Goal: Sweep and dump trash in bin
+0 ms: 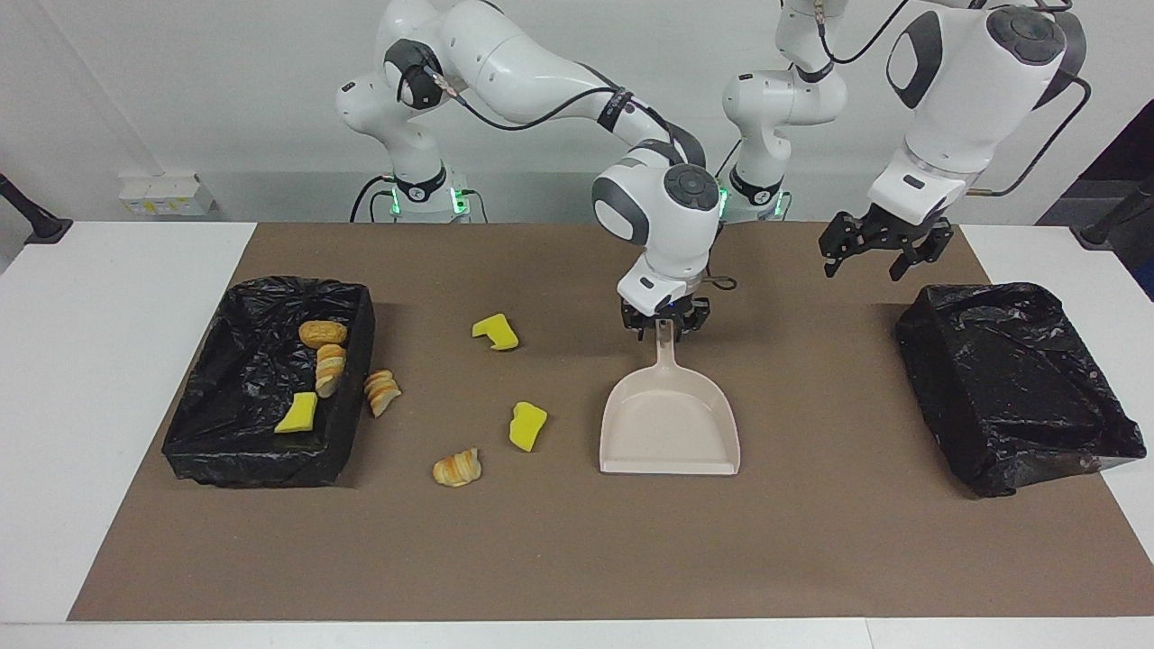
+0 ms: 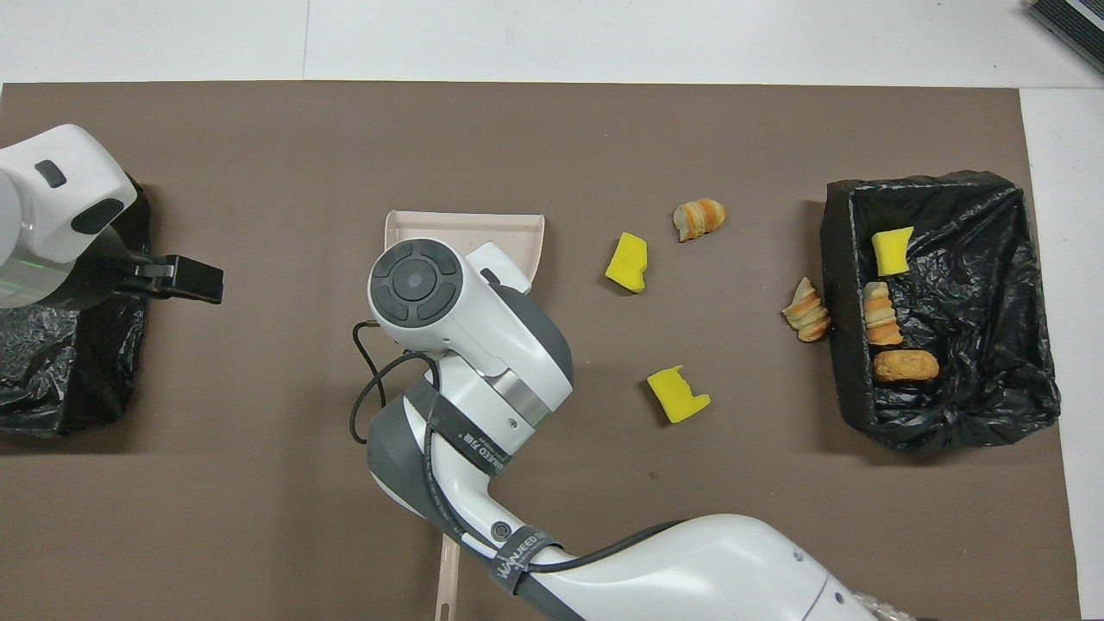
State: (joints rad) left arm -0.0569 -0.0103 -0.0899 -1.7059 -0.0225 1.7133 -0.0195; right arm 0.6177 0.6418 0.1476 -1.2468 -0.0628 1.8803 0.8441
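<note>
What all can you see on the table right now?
Table: one, white.
Mat: one, brown, covering the table's middle.
Filled bin: one, black-lined, at the right arm's end.
Empty bin: one, black-lined, at the left arm's end.
Dustpan: one, beige, mid-mat.
Sponge chunks: three, yellow; two on the mat, one in the filled bin.
Bread pieces: four, golden-brown; two in the filled bin, one beside it, one on the mat.
Dustpan's handle: near the robots, mostly hidden.
Right gripper: at the dustpan's handle.
Left gripper: fingers open, above the mat.
</note>
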